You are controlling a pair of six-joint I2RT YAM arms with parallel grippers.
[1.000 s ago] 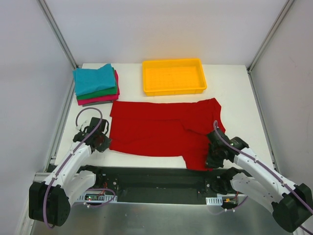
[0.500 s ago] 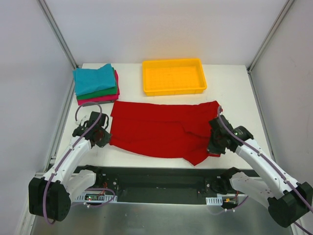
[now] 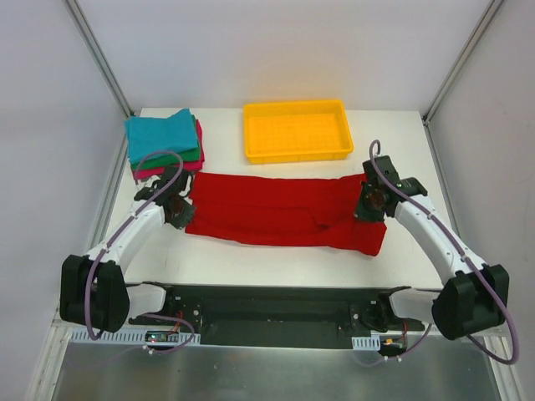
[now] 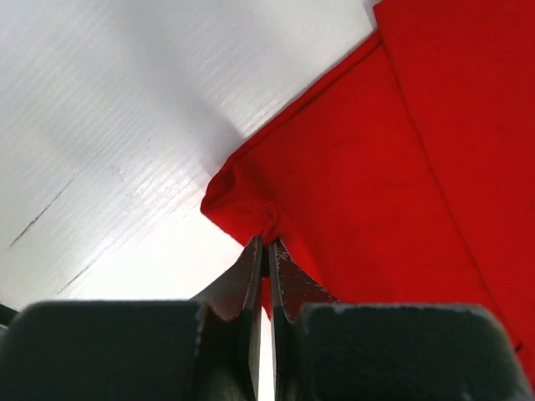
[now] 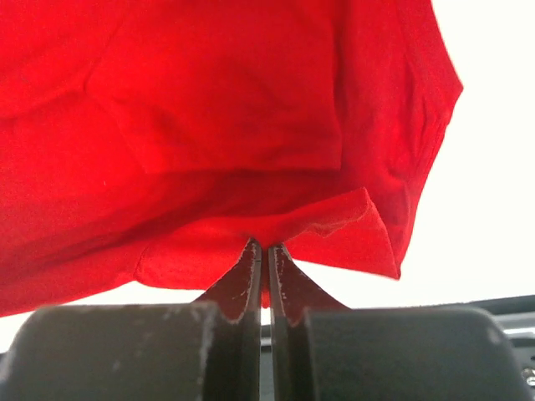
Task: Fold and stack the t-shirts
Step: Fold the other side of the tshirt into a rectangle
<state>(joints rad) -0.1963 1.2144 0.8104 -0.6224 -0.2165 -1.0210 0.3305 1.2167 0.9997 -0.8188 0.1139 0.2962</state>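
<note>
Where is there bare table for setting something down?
Free: the white table strip nearer than the bright red cloth t-shirt, and the far corner right of the yellow plastic tray. Crowded: far left, around the folded teal-topped t-shirt stack and left claw.

Red shirt (image 3: 267, 219): soft matt cloth, creased. Folded shirts (image 3: 163, 138), far left: matt cloth too. Tray (image 3: 297, 155): smooth yellow plastic, faint sheen. Table (image 4: 109, 109): white, matt, finely ridged. Left gripper (image 4: 267, 246) fingers (image 4: 242, 288): dark, matt, scuffed pale at the edges.
</note>
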